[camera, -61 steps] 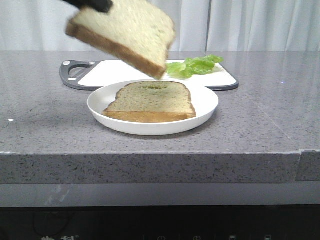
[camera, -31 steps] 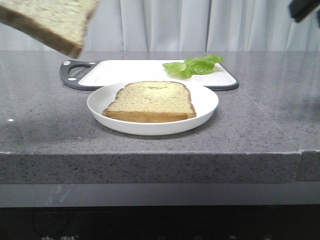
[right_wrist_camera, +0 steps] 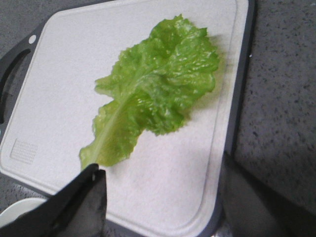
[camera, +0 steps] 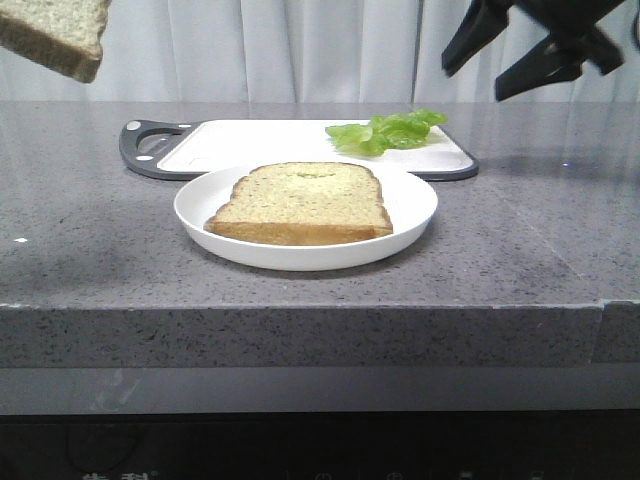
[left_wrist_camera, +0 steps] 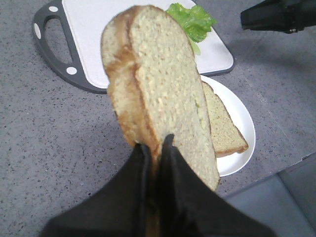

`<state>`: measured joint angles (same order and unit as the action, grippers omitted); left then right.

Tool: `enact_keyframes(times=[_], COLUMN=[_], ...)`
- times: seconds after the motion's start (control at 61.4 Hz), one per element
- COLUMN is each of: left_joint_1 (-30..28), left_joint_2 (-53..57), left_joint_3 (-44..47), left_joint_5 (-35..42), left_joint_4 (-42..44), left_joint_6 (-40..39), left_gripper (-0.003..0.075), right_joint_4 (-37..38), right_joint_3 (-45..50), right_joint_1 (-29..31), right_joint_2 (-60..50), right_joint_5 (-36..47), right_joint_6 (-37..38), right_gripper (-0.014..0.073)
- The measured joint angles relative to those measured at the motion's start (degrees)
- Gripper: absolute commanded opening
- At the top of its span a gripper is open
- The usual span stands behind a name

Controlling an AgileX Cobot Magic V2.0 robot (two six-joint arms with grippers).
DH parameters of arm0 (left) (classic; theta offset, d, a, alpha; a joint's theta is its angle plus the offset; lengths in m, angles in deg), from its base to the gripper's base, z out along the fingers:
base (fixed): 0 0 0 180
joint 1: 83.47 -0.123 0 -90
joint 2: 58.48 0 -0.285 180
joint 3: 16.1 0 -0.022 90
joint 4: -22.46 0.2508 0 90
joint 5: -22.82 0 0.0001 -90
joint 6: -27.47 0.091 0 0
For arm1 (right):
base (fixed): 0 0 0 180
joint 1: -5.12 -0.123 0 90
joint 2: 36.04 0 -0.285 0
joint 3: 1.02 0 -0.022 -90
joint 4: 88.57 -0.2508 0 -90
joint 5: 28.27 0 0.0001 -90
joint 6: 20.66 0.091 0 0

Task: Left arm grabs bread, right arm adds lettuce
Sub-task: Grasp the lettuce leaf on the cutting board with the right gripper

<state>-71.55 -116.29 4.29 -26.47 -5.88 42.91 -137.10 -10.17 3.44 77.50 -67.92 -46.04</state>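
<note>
While the front view had the bread [camera: 55,35] hanging right over the plate [camera: 410,222] a second ago, it's now way up and off to the plate's left, and the right arm [camera: 500,62] has swung in above the cutting board [camera: 250,140] behind the plate with its fingers spread wide, so the other slice [camera: 302,202] on the plate is clear for topping. Left wrist view shows the left arm [left_wrist_camera: 157,148] pinching the bread by its edge, held on end above the counter beside the plate. Right wrist view has the lettuce [right_wrist_camera: 153,89] lying flat on the board, untouched, parted fingers hovering over it, so I'd guess the grab comes next.
</note>
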Motion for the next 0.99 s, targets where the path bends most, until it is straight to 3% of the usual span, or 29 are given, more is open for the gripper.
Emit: enact_keyframes(times=[0.456, 0.847, 0.993], left_joint_1=[0.0, 0.0, 0.0], left_joint_2=[0.0, 0.0, 0.0], left_joint_3=[0.0, 0.0, 0.0], left_joint_5=[0.0, 0.0, 0.0], left_joint_4=[0.0, 1.83, 2.1], left_joint_6=[-0.04, -0.04, -0.04], left_gripper=[-0.002, -0.002, -0.002], right_joint_4=[-4.97, -6.61, -8.41], right_joint_3=[-16.86, -18.81, -18.81], right_joint_1=[-0.37, -2.52, -2.52], right_joint_2=[17.01, 18.39, 17.99], right_joint_5=[-5.14, -3.94, -3.8], right_joint_6=[-0.12, -0.12, -2.06], right_gripper=[0.048, -0.0013, -0.008])
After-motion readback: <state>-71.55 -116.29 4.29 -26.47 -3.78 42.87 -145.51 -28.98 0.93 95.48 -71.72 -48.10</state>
